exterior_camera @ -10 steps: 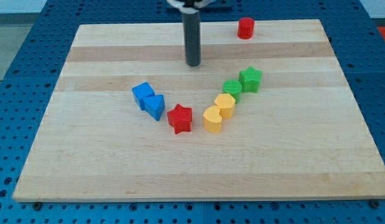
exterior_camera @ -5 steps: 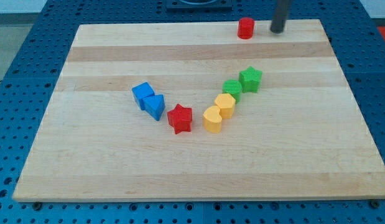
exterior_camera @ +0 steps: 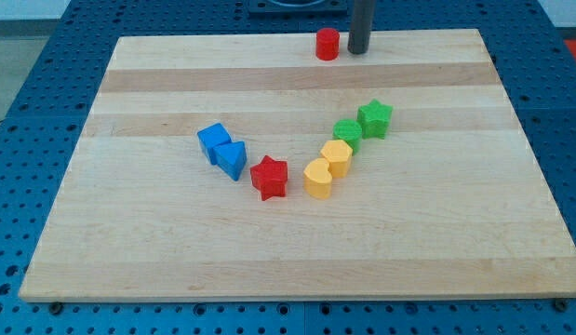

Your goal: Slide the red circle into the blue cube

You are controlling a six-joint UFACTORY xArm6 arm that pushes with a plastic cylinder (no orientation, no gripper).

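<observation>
Red circle block [exterior_camera: 327, 44], a short red cylinder, stands at the far edge of the pale wooden tabletop [exterior_camera: 157, 233], slightly right of centre. My tip [exterior_camera: 358, 51] rests just beside it on its right; whether they touch I cannot tell. No claw shows. Blue cube [exterior_camera: 213, 141] sits well apart, nearer and left, touching a blue triangular block [exterior_camera: 233, 159].

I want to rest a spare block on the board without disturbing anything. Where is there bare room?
Bare wood runs along the view's bottom, below the red star, and down both side edges of the board. The middle is crowded: blue cube, blue triangle, yellow and green blocks. At the top edge, my tip sits beside the red circle.
</observation>
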